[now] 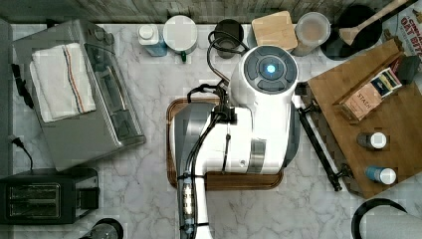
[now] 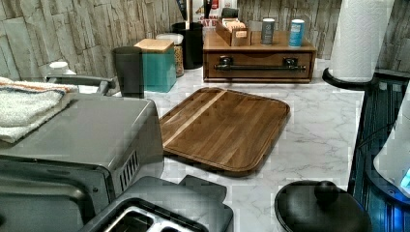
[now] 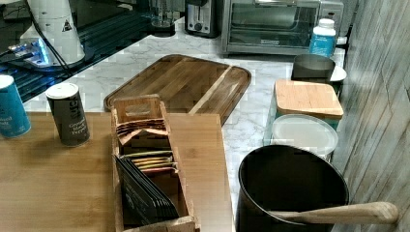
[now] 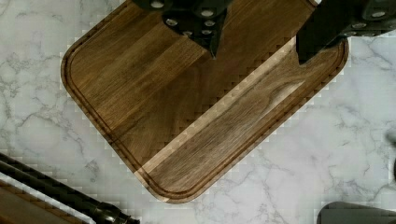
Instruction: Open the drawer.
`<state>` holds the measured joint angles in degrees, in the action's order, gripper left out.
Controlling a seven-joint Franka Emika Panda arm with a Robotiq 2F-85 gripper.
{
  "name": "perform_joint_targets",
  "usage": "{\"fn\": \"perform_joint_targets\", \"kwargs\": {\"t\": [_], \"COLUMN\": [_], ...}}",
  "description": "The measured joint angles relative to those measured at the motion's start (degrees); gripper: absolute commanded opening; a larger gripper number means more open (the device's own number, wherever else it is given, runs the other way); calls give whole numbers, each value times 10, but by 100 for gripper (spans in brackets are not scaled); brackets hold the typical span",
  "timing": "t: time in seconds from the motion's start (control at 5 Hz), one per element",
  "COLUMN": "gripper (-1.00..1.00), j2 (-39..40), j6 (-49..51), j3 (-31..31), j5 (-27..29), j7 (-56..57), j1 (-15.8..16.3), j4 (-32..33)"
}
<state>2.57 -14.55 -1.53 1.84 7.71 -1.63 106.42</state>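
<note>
On the marble counter (image 2: 319, 125) we've got the drawer (image 2: 259, 64) shut at the back, handle (image 2: 259, 68) running sideways, facing the cutting board (image 2: 222, 128). Gripper (image 4: 257, 44) hangs open above the board.

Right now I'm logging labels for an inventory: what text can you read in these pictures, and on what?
"STASH": on a tea box in the wooden holder.
"OAT": red letters on a package at the top view's right edge; the rest is cut off.
Dark canister: white print, too blurred to read.
Blue canister: print too blurred.
</note>
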Motion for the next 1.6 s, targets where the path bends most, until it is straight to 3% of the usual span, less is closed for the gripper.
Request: {"fn": "perform_joint_targets", "kwargs": {"t": [0.6, 0.8, 1.2, 1.6], "gripper": [100, 100, 100, 100], "j2": [8, -2, -49, -72], "j6": [-23, -40, -125, -196], "j3": [0, 1, -2, -18], "j5": [0, 0, -4, -5], "j7": [20, 102, 427, 603], "j1": [-2, -4, -5, -11], "j4": [27, 58, 160, 231]}}
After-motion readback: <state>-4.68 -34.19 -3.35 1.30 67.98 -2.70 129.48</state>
